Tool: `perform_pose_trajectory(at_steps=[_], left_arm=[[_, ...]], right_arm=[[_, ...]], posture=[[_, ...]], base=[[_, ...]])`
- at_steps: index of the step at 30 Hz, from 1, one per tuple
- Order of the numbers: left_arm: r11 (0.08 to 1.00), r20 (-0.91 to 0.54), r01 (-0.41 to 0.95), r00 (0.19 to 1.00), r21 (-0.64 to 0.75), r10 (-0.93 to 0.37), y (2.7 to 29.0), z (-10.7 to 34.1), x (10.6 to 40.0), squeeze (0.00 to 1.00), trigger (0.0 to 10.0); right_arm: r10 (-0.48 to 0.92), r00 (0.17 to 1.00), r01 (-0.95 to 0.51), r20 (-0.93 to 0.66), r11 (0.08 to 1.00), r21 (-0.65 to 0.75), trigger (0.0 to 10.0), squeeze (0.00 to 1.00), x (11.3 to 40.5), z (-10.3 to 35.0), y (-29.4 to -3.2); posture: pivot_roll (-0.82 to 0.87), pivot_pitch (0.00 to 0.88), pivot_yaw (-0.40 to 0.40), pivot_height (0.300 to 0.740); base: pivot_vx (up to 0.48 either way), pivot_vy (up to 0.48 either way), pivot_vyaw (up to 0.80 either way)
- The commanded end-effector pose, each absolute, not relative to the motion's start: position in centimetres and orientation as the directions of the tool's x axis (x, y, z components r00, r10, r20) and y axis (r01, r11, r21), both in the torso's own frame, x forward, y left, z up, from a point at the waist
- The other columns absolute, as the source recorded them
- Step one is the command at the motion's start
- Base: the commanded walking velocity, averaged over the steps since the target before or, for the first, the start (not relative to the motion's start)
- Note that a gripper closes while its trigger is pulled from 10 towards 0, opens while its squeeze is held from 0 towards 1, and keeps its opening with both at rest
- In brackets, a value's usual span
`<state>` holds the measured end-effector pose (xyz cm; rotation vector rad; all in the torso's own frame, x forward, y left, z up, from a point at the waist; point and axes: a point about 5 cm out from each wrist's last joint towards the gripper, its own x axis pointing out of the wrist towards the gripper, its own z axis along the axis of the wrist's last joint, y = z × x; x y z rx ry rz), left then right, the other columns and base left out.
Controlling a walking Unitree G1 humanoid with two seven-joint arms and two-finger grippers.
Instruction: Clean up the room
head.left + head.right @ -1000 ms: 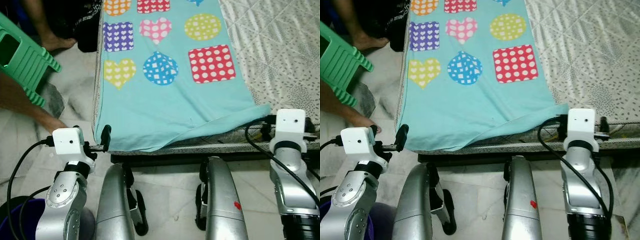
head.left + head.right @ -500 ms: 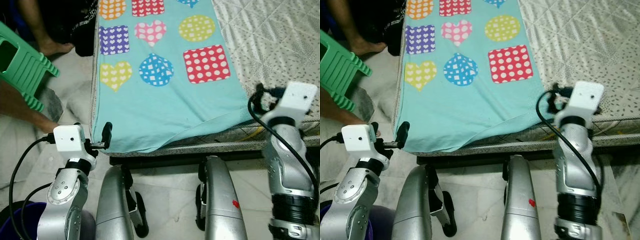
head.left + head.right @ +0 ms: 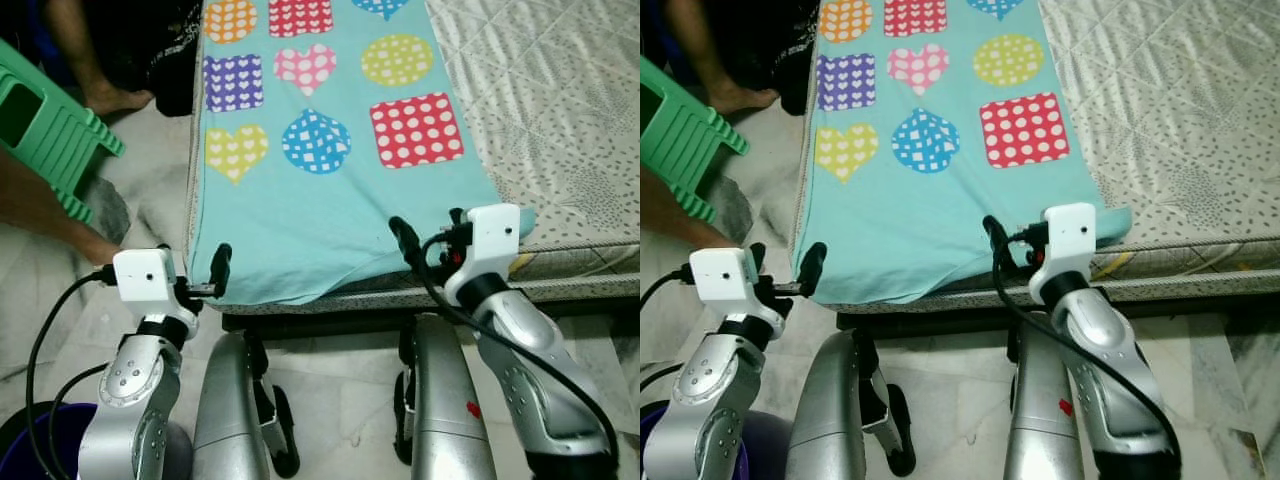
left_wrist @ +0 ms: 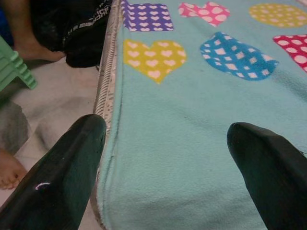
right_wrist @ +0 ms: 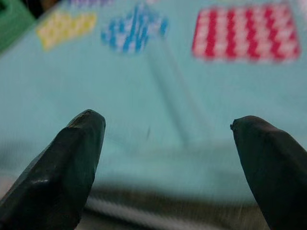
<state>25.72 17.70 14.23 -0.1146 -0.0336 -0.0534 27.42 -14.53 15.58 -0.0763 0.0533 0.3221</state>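
Fingers of both grippers stand wide apart, holding nothing. Left gripper (image 4: 163, 177) sits at the near left corner of the turquoise blanket (image 3: 330, 215), which lies spread on the mattress (image 3: 560, 120); right gripper (image 5: 168, 167) hovers over its near hem. Risk: closing too shallow catches only fleece nap, or snags the mattress piping (image 4: 106, 86) and drags it

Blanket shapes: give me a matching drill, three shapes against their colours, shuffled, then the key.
Shapes on the blanket:
1. square
2. near heart
3. circle by the square

Colours:
A. blue
B. red
C. yellow

Pairs: 1-B, 2-C, 3-A
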Motion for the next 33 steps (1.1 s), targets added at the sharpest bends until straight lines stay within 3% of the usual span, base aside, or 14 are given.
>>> perform_pose_trajectory(at_steps=[1, 13, 19, 28, 30, 31, 33], left_arm=[[0.993, 0.012, 0.048, 0.999, -0.109, -0.047, 18.0, 13.7, 25.4, 0.0, 10.0], [0.991, 0.015, 0.059, 0.998, -0.117, -0.058, 17.5, 13.7, 25.5, 0.0, 10.0], [0.991, 0.012, 0.062, 0.998, -0.116, -0.061, 17.5, 13.6, 25.5, 0.0, 10.0], [0.991, 0.012, 0.062, 0.998, -0.116, -0.061, 17.5, 13.6, 25.5, 0.0, 10.0], [0.991, 0.012, 0.063, 0.998, -0.115, -0.062, 17.5, 13.7, 25.5, 0.0, 10.0], [0.991, 0.006, 0.072, 0.997, -0.116, -0.072, 17.1, 13.6, 25.1, 0.0, 10.0], [0.99, 0.002, 0.075, 0.997, -0.116, -0.076, 16.9, 13.6, 24.9, 0.0, 10.0]], right_arm=[[0.324, 0.943, -0.33, -0.078, 0.942, -0.069, 10.0, 0.0, 27.2, 15.4, -13.9], [0.213, 0.977, -0.213, 0.011, 0.976, 0.035, 10.0, 0.0, 29.2, 16.3, -11.7], [0.213, 0.977, -0.212, -0.018, 0.977, 0.012, 10.0, 0.0, 30.2, 15.2, -10.2], [0.213, 0.977, -0.212, -0.018, 0.977, 0.012, 10.0, 0.0, 30.2, 15.2, -10.2], [0.214, 0.976, -0.215, -0.035, 0.977, -0.014, 10.0, 0.0, 30.6, 14.8, -9.6], [0.22, 0.972, -0.228, -0.089, 0.969, -0.096, 10.0, 0.0, 31.7, 13.2, -7.4], [0.217, 0.968, -0.236, -0.127, 0.958, -0.16, 10.0, 0.0, 32.1, 12.0, -6.5]], posture=[[-0.12, 0.294, 0.13, 0.567], [-0.11, 0.297, 0.129, 0.567], [-0.1, 0.305, 0.129, 0.567], [-0.1, 0.305, 0.129, 0.567], [-0.09, 0.315, 0.128, 0.567], [-0.05, 0.341, 0.12, 0.567], [-0.05, 0.344, 0.119, 0.567]], base=[[0.0, 0.0, 0.0], [0.0, 0.0, 0.0], [0.0, 0.0, 0.0], [0.0, 0.0, 0.0], [0.0, 0.0, 0.0], [0.0, 0.0, 0.0], [0.0, 0.0, 0.0]])
